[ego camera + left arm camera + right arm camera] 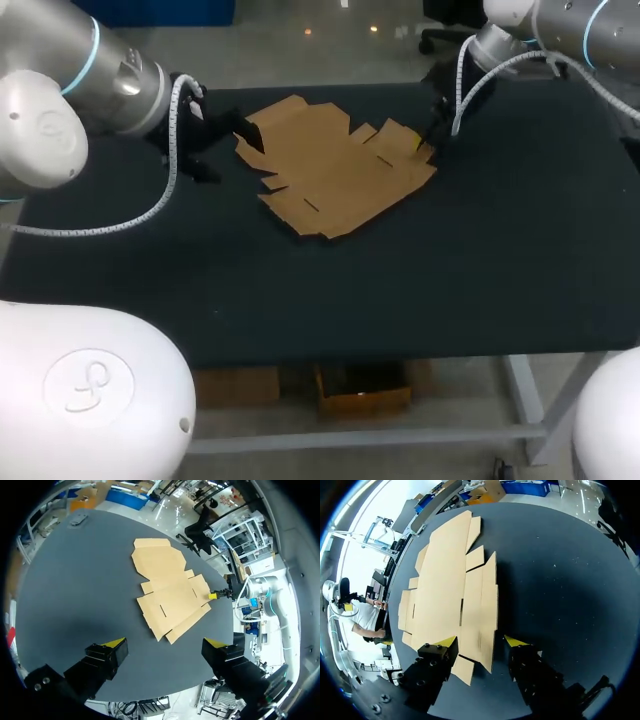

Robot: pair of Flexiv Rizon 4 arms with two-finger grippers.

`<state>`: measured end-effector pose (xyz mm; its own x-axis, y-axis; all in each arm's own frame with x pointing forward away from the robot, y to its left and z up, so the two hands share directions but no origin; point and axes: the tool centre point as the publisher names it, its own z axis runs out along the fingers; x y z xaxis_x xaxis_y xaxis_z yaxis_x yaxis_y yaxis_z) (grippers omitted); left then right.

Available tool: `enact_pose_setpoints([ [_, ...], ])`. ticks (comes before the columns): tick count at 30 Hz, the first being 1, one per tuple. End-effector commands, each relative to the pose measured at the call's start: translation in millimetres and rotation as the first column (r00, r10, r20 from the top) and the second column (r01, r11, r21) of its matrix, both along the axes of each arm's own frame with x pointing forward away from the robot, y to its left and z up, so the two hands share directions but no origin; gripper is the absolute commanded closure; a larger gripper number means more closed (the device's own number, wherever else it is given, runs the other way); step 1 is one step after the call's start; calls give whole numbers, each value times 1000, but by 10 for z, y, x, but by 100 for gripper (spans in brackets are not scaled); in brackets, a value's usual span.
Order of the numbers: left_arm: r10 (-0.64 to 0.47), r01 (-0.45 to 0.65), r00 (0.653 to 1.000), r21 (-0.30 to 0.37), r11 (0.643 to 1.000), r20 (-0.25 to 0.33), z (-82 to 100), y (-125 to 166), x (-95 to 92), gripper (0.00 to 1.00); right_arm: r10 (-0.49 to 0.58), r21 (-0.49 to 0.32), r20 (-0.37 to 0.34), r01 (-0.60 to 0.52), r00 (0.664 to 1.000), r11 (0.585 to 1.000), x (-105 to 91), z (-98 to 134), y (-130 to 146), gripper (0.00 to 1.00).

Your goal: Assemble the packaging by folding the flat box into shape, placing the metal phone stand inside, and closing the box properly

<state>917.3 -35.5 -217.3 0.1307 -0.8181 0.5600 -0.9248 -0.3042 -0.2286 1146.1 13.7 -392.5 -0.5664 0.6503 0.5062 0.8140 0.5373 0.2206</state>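
Note:
The flat brown cardboard box lies unfolded in the middle of the black table. My left gripper hovers at its left end. In the left wrist view that gripper is open and empty, with the cardboard lying ahead of it. My right gripper is at the box's right edge. In the right wrist view its fingers straddle an edge flap of the cardboard. A gap of table shows beside one finger, so it is open. My right gripper's yellow tip also shows at the box's far edge.
A small grey object lies near a far corner of the table, well away from the cardboard. Bare black tabletop runs around the box on the near side and to the right.

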Motion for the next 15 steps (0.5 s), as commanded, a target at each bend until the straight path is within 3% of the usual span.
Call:
enact_pose_setpoints([
  [1,15,-15,1000,-4,1000,2,-8,24,-21,0,64,65,-100,-57,993,996,84,-1,13,51],
  [7,14,-14,1000,-12,1000,5,-15,41,-63,0,58,68,-105,-51,993,996,36,-6,63,65],
  [11,12,-12,1000,-15,1000,9,-11,49,-103,0,46,67,-106,-39,993,997,-4,-21,70,99],
  [15,11,-11,1000,-15,1000,12,-10,60,-134,0,13,80,-109,-4,994,997,-57,-56,49,100],
])
